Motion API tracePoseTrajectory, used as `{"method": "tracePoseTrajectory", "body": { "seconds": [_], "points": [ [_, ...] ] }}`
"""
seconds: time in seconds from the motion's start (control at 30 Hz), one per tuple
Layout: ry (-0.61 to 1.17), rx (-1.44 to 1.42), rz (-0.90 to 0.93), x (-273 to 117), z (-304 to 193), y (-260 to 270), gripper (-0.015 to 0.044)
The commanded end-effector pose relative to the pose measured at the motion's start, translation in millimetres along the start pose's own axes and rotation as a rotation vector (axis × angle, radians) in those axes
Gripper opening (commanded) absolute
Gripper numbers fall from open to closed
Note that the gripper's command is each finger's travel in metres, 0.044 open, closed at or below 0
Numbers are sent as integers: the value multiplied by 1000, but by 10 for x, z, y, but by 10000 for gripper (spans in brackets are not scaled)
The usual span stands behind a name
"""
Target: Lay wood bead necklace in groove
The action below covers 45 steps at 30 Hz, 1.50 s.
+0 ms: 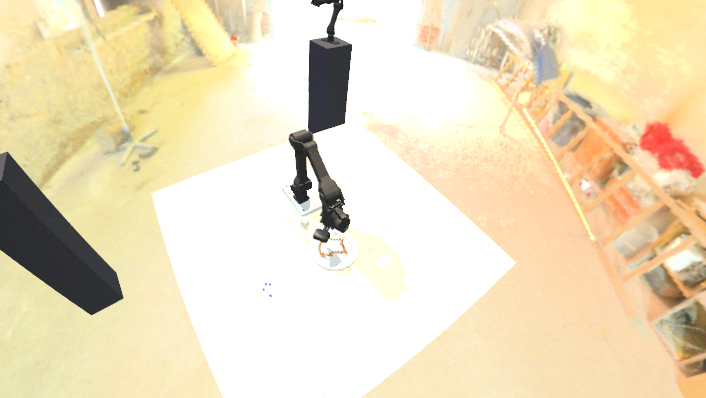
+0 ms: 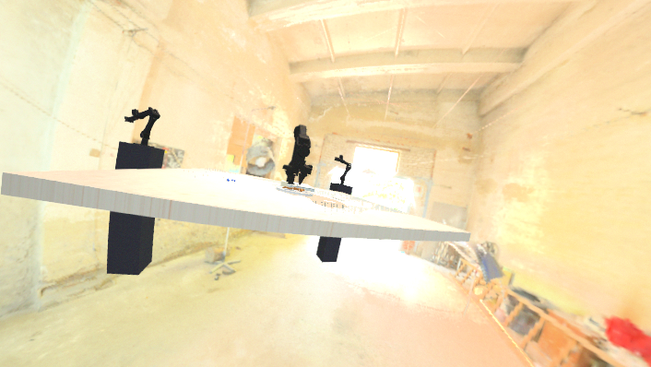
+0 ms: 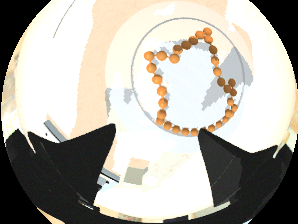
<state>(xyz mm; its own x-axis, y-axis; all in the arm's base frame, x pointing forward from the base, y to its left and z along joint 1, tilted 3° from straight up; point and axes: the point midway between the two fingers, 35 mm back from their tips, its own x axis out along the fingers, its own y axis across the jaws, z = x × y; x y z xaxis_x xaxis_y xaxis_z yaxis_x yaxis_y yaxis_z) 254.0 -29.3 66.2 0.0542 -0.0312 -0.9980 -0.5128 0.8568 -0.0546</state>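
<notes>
The necklace of orange-brown wood beads (image 1: 324, 255) (image 3: 161, 91) lies as an uneven closed loop on the round pale board (image 1: 356, 251) (image 3: 120, 55). In the wrist view its near and lower right beads follow the thin ring line. The left side and upper left corner lie inside that line, the top is kinked with a small bunch at the upper right, and a few beads bunch at the right. My gripper (image 2: 295, 183) (image 3: 157, 128) is open and empty, low over the board's near edge. Its fingertips stand apart, either side of the loop's lower left part.
A small pale block (image 1: 305, 224) (image 3: 135, 175) stands between the arm's base plate (image 1: 303, 212) and the board. Several tiny blue dots (image 1: 267, 289) (image 2: 230, 180) lie on the white table (image 1: 225, 320) (image 2: 184, 203). Two dark pillars (image 1: 328, 85) (image 1: 55, 240) stand beyond the table.
</notes>
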Motion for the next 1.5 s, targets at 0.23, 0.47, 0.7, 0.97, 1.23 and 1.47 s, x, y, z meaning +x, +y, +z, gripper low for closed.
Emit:
{"method": "tracePoseTrajectory", "body": {
  "seconds": [0.23, 0.47, 0.7, 0.97, 1.23, 1.47],
  "points": [
    [-17, 40, -10, -34, 81, -24, 120],
    [-24, 34, -16, -68, 95, -38, 120],
    [-21, 37, -13, 48, 94, -36, 120],
    [-18, 39, -11, 181, 87, -29, 120],
    [-19, 36, -13, 198, 95, -35, 94],
    [-19, 36, -13, 198, 95, -35, 0]
  ]
}}
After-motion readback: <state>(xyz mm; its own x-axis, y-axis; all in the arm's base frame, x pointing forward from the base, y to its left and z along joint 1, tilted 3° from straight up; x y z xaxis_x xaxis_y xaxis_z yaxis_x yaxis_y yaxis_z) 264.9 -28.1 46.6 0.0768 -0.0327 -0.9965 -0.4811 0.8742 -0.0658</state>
